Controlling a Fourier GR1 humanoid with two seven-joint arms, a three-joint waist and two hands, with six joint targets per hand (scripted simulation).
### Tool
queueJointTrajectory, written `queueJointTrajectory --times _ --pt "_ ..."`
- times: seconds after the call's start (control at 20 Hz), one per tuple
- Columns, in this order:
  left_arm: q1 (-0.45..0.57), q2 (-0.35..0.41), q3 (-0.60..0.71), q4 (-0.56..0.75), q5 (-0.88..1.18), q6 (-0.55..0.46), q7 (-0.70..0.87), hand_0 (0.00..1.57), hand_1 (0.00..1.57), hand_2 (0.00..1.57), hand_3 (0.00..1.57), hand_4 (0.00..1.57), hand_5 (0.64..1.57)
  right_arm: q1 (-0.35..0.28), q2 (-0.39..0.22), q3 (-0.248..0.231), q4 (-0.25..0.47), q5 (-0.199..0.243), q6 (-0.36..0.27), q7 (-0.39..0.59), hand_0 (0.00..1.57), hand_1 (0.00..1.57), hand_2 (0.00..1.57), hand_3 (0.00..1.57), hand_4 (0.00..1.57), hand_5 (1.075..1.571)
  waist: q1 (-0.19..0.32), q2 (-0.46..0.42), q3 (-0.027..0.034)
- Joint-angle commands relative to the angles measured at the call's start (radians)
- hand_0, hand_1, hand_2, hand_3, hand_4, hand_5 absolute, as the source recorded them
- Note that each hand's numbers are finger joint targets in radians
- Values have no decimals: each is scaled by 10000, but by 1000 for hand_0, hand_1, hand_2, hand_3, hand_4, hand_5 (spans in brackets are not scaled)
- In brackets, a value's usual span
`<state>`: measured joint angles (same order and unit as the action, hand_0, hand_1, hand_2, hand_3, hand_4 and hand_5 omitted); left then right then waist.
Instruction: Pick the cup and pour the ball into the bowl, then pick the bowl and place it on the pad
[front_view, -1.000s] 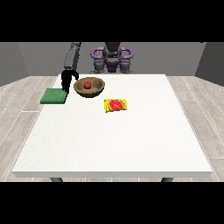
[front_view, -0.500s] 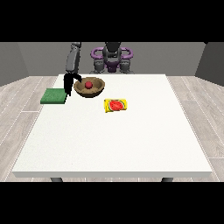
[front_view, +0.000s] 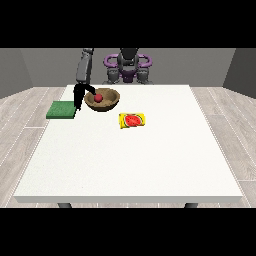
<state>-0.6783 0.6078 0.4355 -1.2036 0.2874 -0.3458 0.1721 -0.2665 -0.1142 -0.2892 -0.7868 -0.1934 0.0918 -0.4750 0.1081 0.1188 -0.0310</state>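
Red ball (front_view: 98, 97), brown bowl (front_view: 102, 99), green pad (front_view: 61, 109), white table (front_view: 130, 160), black hand (front_view: 79, 96).

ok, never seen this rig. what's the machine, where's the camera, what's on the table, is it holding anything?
The machine is a humanoid robot standing behind a large white table. The single camera stands across the table and faces it, so the robot looks small at the top and its sides appear mirrored.

On the table, near the robot, lie a green pad at the view's left, a brown bowl with a red ball inside it, and a yellow packet with a watermelon picture closer to the camera.

One arm reaches down, and its black hand at the view's left is at the bowl's left rim, between the bowl and the pad. Whether it actually grips the bowl is too small to tell. No other hand is visible, and no cup.
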Motion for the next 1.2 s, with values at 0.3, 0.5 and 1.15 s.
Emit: queueJointTrajectory --times 0.3,0.5,1.15 --pt "-257 603 483 -153 603 -465 -40 0 0 0 0 1024 1537 1003 -252 -91 466 691 -1733 1009 1571 1571 1571 1545 913 1470 651 1034 305" --pt "-397 457 466 -247 823 -391 175 0 0 0 0 1092 1514 1068 -852 -144 -166 1002 -2290 1624 1571 1571 1571 1534 927 1511 634 1042 304" --pt "731 1050 1132 1055 772 -917 -385 0 0 0 0 1200 1540 773 -2954 360 -2991 1297 -2355 5913 1571 1571 1571 969 1046 1557 -118 40 266"
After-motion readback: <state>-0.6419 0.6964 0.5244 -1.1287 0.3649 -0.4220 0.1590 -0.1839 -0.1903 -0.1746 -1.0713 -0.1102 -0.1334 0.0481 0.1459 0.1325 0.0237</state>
